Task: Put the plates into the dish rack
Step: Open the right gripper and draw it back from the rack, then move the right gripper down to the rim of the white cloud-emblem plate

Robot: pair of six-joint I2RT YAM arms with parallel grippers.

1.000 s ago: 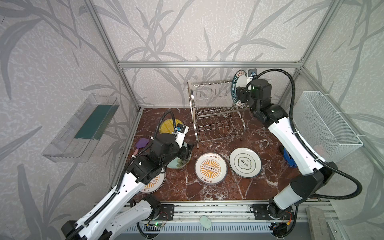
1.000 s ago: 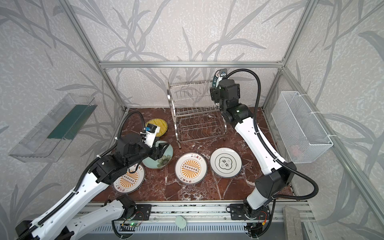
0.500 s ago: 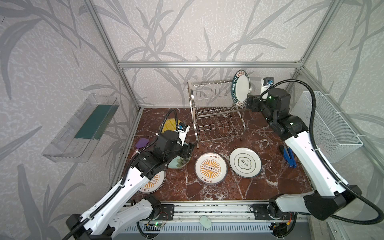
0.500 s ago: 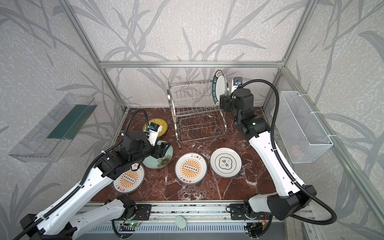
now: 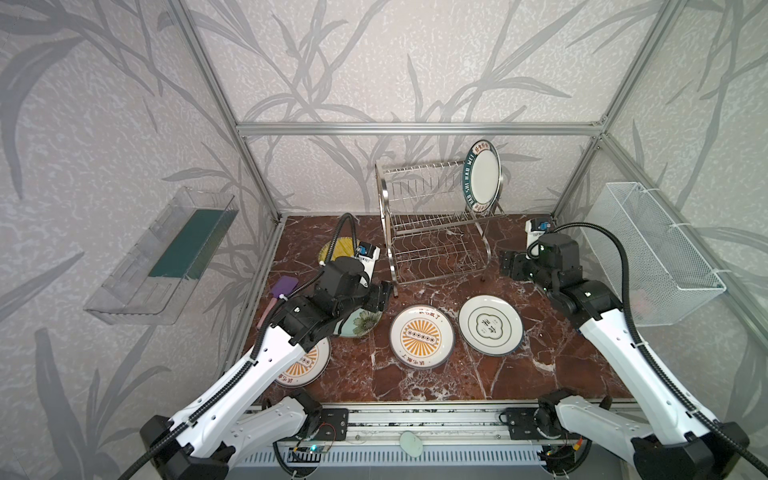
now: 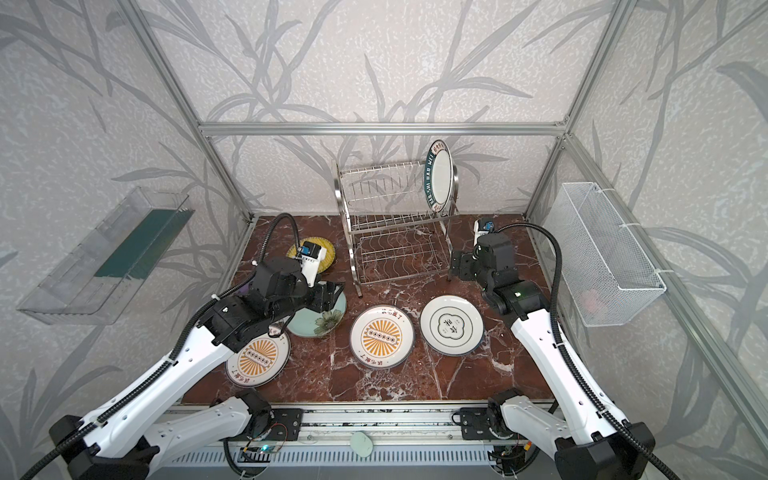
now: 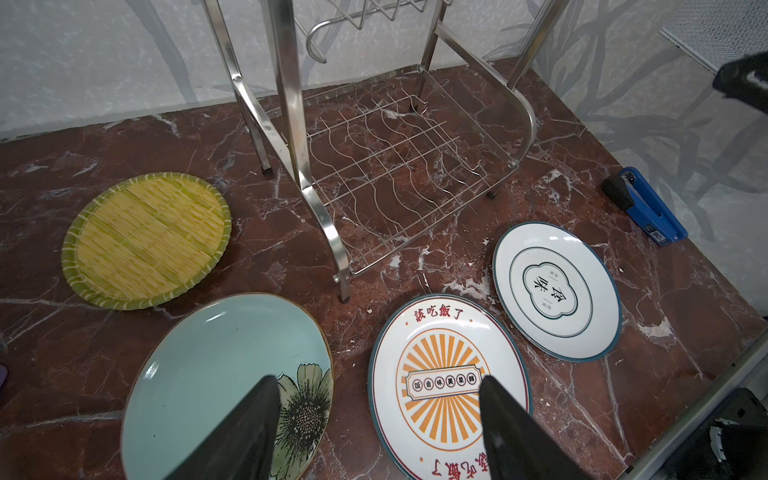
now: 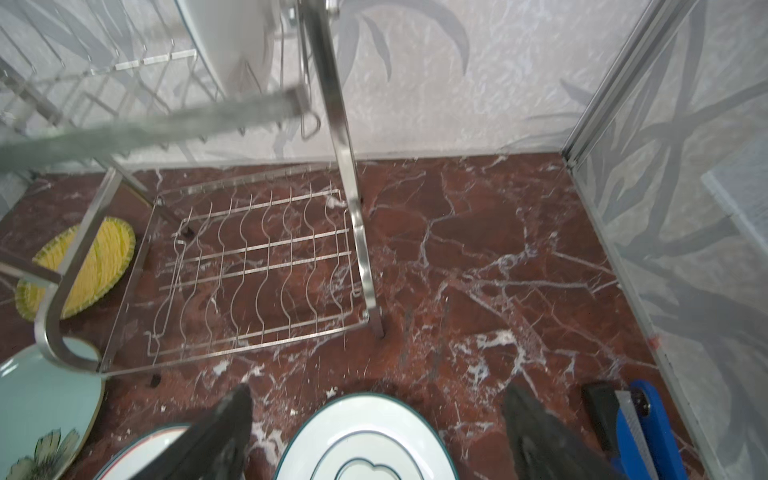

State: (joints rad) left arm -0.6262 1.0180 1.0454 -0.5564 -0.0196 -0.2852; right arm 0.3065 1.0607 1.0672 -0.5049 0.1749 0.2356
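**One plate up, five to go**

The right arm (image 5: 602, 332) has come down from the top of the rack (image 5: 436, 232). It now sits low in the middle right of both top views. The left arm (image 5: 266, 365) has hardly moved.

The right gripper (image 8: 376, 390) has its jaws wide apart and holds nothing. It hangs well above the table, near the rack's right leg. The left gripper (image 7: 376, 382) also has its jaws apart and empty. It hangs over the gap between the teal plate (image 7: 224, 386) and a sun plate (image 7: 446, 382).

Things could go wrong from here. The flat plates may slide on the smooth table (image 5: 540, 374) when a jaw pushes a rim. The left jaws sit between two plates and might knock both. A bump to the rack might tip the rimmed plate (image 5: 484, 174) that stands in it.

There are six plates. The rimmed plate stands in the top shelf, at the upper middle of both top views. Five lie flat: two sun plates, one teal, one yellow plate (image 7: 145, 241) and one white.
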